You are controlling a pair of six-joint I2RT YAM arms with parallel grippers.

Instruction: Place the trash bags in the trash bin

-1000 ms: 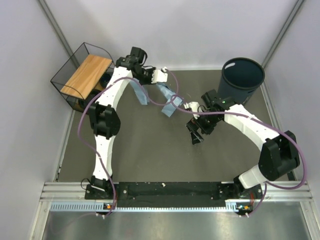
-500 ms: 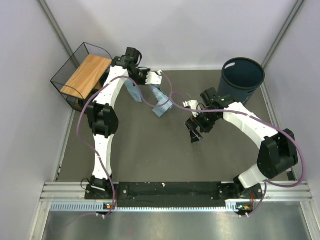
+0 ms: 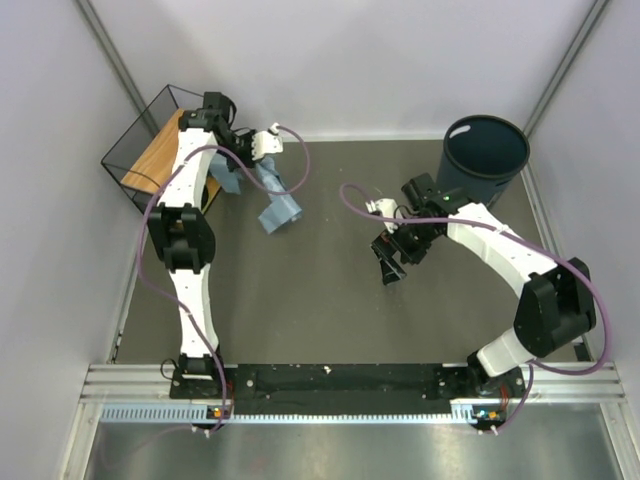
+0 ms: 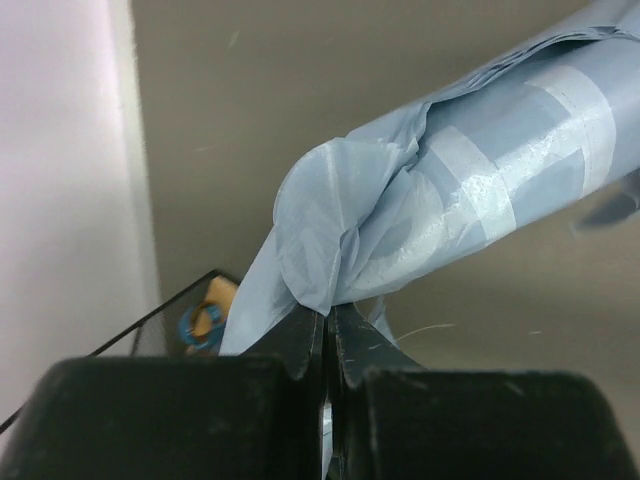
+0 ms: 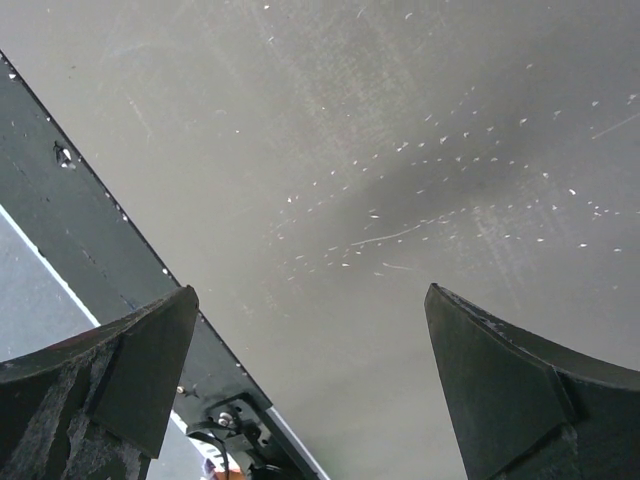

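Note:
The trash bags [image 3: 280, 207] are a light-blue, crinkly rolled bundle hanging at the back left of the table. A loose strip [image 3: 226, 180] trails under the arm. My left gripper [image 3: 262, 160] is shut on the film. In the left wrist view the jaws pinch a fold of the trash bags [image 4: 450, 190] at the left gripper [image 4: 328, 318]. The dark blue-grey trash bin [image 3: 447, 145] stands upright at the back right, far from the bags. My right gripper [image 3: 392, 265] hovers open over the mat, left of the bin. Nothing lies between the right gripper [image 5: 310, 380] fingers.
A black wire basket [image 3: 128, 150] with a wooden base stands tilted in the back left corner, just beside the left wrist. Its corner [image 4: 165, 310] shows in the left wrist view with a blue ring [image 4: 198, 326] inside. Grey walls close in on three sides.
My left arm has swung left, carrying the trash bags from the table's middle toward the basket corner. The right arm and its open gripper have stayed put.

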